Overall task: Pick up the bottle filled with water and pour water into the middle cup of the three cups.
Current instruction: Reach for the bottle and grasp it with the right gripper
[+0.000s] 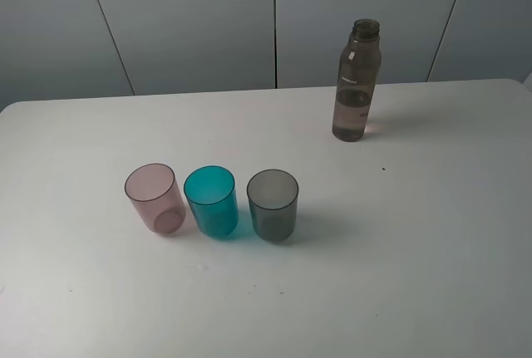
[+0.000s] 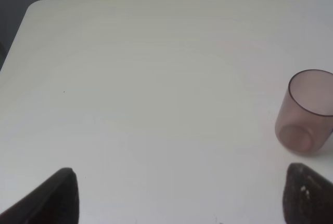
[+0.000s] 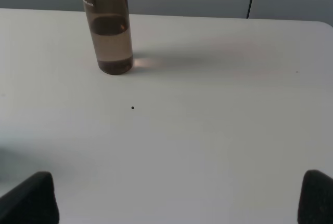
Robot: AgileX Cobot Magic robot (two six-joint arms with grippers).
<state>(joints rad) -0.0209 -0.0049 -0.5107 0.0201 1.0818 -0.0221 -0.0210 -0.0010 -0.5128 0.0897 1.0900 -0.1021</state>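
Observation:
The smoky brown-grey bottle (image 1: 357, 80) stands upright and uncapped at the back right of the white table (image 1: 432, 233), partly filled with water. It also shows in the right wrist view (image 3: 106, 26). Three tumblers stand in a row at the front left: pale pink (image 1: 155, 198), teal middle cup (image 1: 211, 201), smoky grey (image 1: 273, 204). The pink cup shows in the left wrist view (image 2: 305, 112). My left gripper (image 2: 182, 195) is open and empty, short of the pink cup. My right gripper (image 3: 177, 200) is open and empty, well short of the bottle. Neither arm shows in the exterior view.
Grey wall panels (image 1: 274, 17) stand behind the table's back edge. A small dark speck (image 1: 383, 169) lies on the table in front of the bottle; it also shows in the right wrist view (image 3: 132, 107).

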